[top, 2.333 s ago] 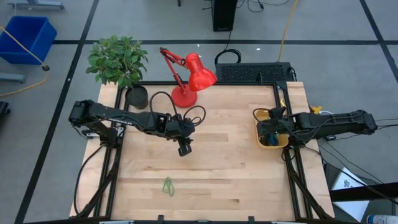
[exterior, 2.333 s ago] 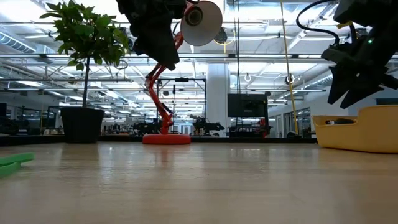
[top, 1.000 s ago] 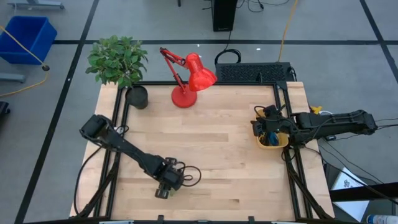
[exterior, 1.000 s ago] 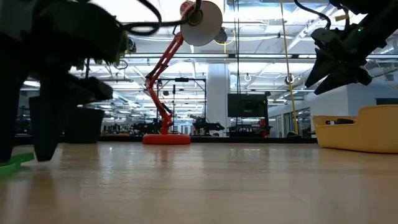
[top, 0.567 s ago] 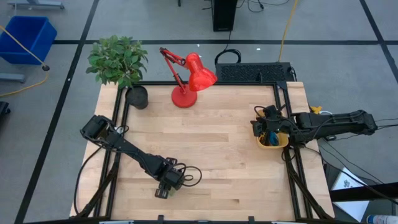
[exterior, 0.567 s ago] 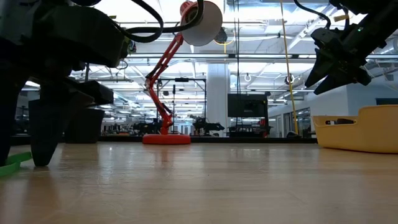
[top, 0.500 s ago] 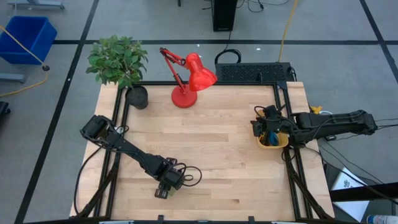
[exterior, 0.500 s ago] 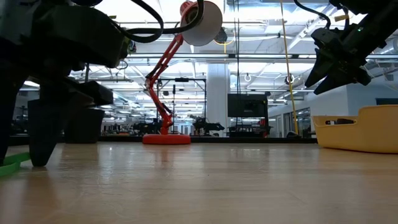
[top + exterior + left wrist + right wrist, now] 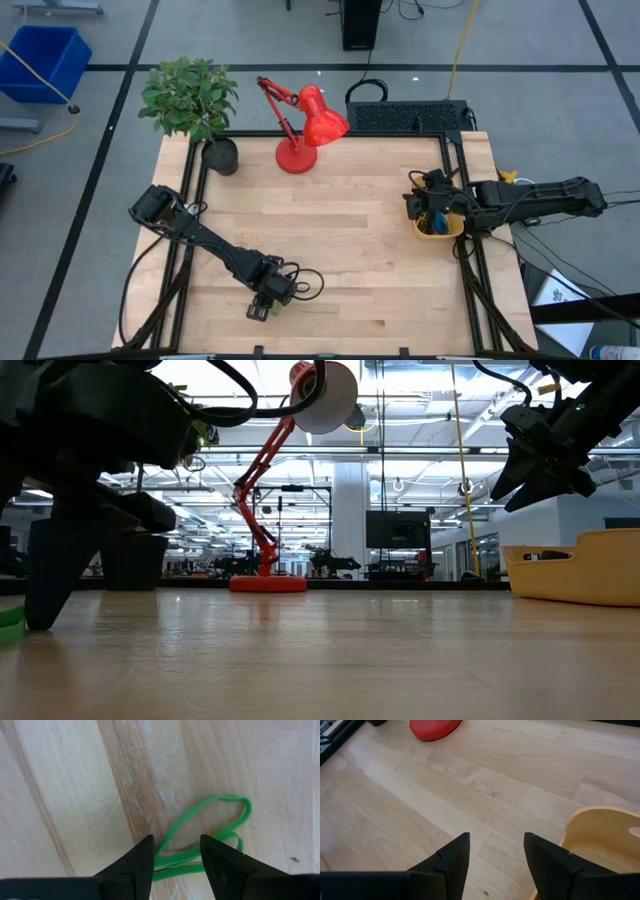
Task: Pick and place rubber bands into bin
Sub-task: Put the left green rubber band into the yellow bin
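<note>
A green rubber band [image 9: 227,798] lies flat on the wood near the table's near-left part, looped over itself. My left gripper [image 9: 260,310] points steeply down over it, open. Its two fingers [image 9: 175,845] stand on either side of the band's near strands, and whether they touch them I cannot tell. In the low view one finger [image 9: 45,575] reaches down to the table beside the band's end [image 9: 8,622]. At the right edge stands the yellow bin [image 9: 440,228] with dark bands inside. My right gripper [image 9: 425,192] hangs open above its left rim [image 9: 592,820].
A red desk lamp [image 9: 300,125] and a potted plant [image 9: 190,95] with a black pot [image 9: 220,155] stand along the far edge. Bare wood [image 9: 350,240] stretches between the two arms. A blue crate [image 9: 40,60] sits on the floor beyond the table.
My left gripper has come down from above the middle of the table to over the green band. Its fingertips have swung toward the near-left corner, so they cover more of the band in the low view. The right gripper has moved a little up and to the left.
</note>
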Available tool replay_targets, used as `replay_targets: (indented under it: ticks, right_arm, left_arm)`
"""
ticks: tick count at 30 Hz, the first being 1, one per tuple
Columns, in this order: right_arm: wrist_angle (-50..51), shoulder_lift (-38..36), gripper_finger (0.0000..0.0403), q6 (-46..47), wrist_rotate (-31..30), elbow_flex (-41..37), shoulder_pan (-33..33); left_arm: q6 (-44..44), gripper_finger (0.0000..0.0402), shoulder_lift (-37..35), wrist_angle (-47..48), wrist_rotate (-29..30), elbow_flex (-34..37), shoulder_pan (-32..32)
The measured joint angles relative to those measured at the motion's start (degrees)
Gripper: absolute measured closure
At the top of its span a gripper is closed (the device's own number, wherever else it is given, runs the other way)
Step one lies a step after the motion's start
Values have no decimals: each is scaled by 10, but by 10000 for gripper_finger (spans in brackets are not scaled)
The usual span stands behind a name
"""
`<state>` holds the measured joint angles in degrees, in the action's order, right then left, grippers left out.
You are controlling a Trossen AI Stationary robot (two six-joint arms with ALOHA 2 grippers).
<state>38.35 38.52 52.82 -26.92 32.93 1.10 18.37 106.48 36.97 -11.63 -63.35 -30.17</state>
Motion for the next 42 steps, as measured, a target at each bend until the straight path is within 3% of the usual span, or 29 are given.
replay_targets:
  ticks: [5, 13, 18, 22, 32, 42]
  right_arm:
    - [0, 0, 222, 0, 0, 0, 0]
    - [0, 0, 222, 0, 0, 0, 0]
    - [0, 0, 222, 0, 0, 0, 0]
    - [0, 0, 222, -5, 0, 0, 0]
    - [0, 0, 222, -11, 0, 0, 0]
    - [0, 0, 222, -11, 1, 0, 0]
  left_arm:
    - [9, 257, 0, 0, 10, 0, 5]
    - [16, 356, 1, -7, 47, 0, 4]
    - [-7, 394, 1, -11, 49, 1, 2]
    - [-29, 390, 1, -15, 51, 1, -8]
    - [-13, 326, 31, -41, 41, -1, -18]
    - [-13, 394, 32, -45, 43, -1, -14]
